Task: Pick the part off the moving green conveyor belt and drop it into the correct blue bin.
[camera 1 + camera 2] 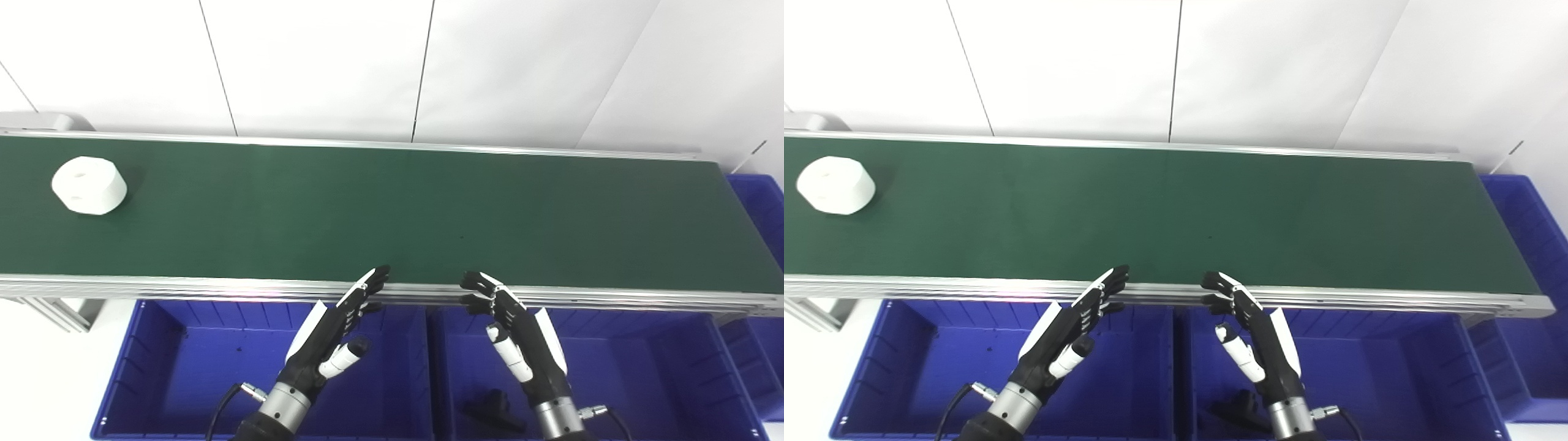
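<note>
A white, round part (89, 185) with a hole in its top lies on the green conveyor belt (392, 214) at the far left. My left hand (334, 334) is open and empty, held over the left blue bin (184, 361) with its fingertips at the belt's near rail. My right hand (517, 334) is open and empty over the middle blue bin (643, 367), fingertips also at the rail. Both hands are far right of the part.
A black part (490, 410) lies in the middle bin beside my right wrist. A third blue bin (762, 202) stands at the belt's right end. A metal rail (184, 286) edges the belt's near side. A white wall is behind.
</note>
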